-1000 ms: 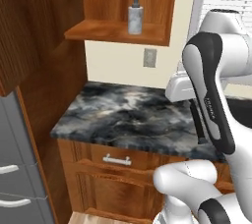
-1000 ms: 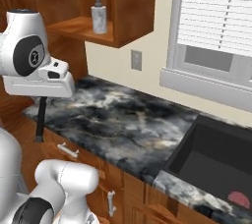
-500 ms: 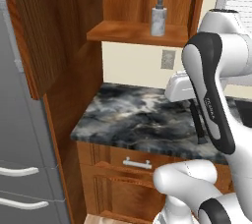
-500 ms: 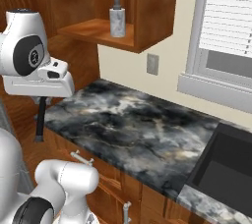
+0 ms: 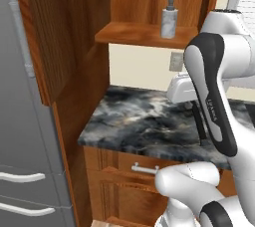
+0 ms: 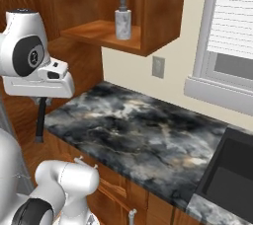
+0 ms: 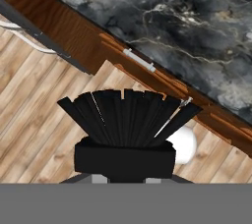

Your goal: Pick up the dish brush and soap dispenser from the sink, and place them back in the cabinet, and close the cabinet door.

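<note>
My gripper (image 5: pixel 192 104) hangs over the floor in front of the marbled countertop, shut on the dish brush (image 5: pixel 200 124), whose thin dark handle points down from the hand. In the right base view the gripper (image 6: pixel 42 99) holds the same dark brush (image 6: pixel 40 120) at the counter's left end. The hand view looks down over the brush's black fanned bristles (image 7: pixel 128 117). The soap dispenser (image 5: pixel 169 19) (image 6: pixel 123 20), a white bottle with a grey pump, stands upright on the cabinet shelf (image 5: pixel 132 34) (image 6: pixel 94 32). The cabinet door (image 5: pixel 57 32) is swung open to the left. A corner of the black sink (image 6: pixel 232 169) lies at far right.
The grey fridge (image 5: pixel 20 146) stands left of the open door. Wooden base drawers with a silver pull (image 5: pixel 144 170) sit under the countertop (image 6: pixel 143 130). A wall outlet (image 6: pixel 158 66) and a window with blinds (image 6: pixel 232 36) are on the back wall. Wooden floor (image 7: pixel 39 134) lies below.
The whole scene has slid right in both base views, so the base has turned left. More of the fridge has come into the left view and the sink has almost left. The arm's pose is unchanged.
</note>
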### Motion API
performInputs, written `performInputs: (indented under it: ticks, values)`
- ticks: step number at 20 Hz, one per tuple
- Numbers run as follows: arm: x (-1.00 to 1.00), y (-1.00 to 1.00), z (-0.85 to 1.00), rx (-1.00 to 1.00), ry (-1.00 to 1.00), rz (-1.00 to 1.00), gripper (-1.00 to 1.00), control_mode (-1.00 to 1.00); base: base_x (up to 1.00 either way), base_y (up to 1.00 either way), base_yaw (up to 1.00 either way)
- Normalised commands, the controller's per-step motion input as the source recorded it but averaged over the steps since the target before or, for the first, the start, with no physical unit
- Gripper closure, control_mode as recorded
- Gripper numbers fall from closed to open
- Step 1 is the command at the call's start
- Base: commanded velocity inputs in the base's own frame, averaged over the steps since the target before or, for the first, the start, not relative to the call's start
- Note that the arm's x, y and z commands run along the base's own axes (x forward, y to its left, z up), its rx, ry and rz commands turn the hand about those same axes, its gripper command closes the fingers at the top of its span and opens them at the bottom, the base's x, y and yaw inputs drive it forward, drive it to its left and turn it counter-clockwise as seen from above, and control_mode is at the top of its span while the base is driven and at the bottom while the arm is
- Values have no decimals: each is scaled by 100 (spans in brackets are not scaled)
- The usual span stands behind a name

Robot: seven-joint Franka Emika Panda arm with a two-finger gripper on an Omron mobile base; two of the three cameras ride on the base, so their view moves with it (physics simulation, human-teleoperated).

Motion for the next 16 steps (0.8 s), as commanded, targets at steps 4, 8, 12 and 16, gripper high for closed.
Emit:
performInputs:
  ticks: [4,8,12,16]
  values:
    - [0,0,0,0,0,0,100,100,45,7,0]
    - [0,0,0,0,0,0,100,100,44,11,0]
    - [0,0,0,0,0,0,100,100,4,3,0]
    - [0,0,0,0,0,0,100,-100,0,0,0]
